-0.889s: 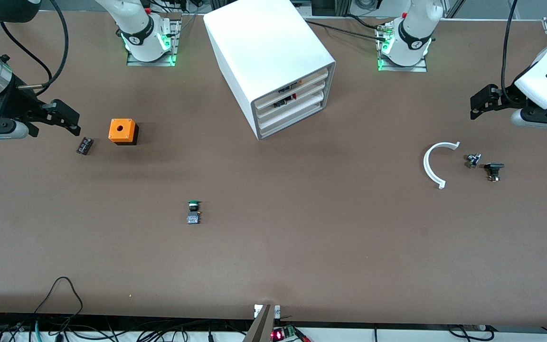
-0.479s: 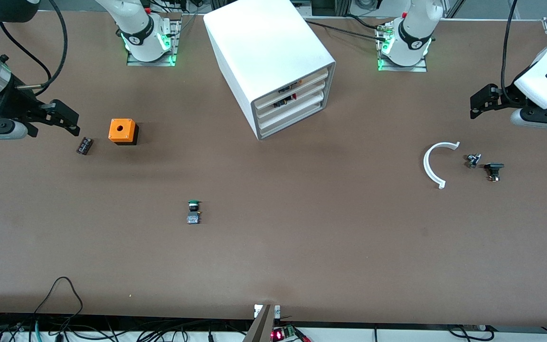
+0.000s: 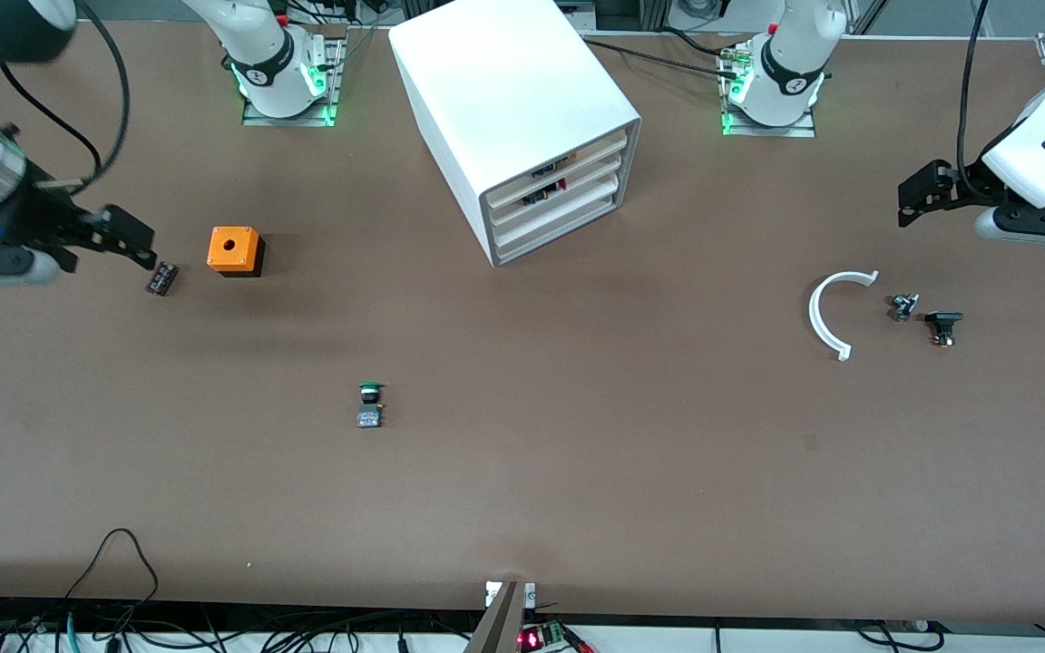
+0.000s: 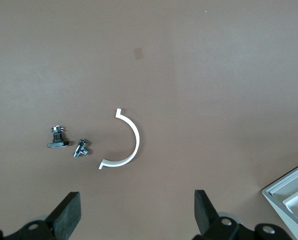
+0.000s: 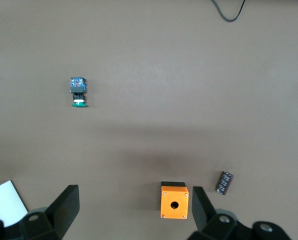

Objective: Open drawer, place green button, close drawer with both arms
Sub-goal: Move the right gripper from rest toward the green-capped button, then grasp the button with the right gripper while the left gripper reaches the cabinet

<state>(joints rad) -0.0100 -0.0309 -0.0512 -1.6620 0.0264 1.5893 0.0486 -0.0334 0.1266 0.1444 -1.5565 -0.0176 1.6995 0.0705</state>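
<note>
The white three-drawer cabinet (image 3: 513,100) stands between the arm bases. Its lowest drawer (image 3: 555,225) is shut. The button (image 3: 370,404), green cap on a black-grey body, lies on the table nearer the front camera than the cabinet; it also shows in the right wrist view (image 5: 79,91). My right gripper (image 3: 132,238) is open and empty over the right arm's end of the table, beside the orange cube; the right wrist view shows it too (image 5: 134,200). My left gripper (image 3: 914,198) is open and empty over the left arm's end, also seen in its wrist view (image 4: 137,205).
An orange cube (image 3: 234,249) with a round hole and a small black part (image 3: 161,277) lie by the right gripper. A white arc piece (image 3: 826,313) and two small dark parts (image 3: 903,306) (image 3: 942,325) lie below the left gripper.
The right arm has shifted a little, and its gripper sits slightly closer to the small black part. The left arm and all objects have not moved.
</note>
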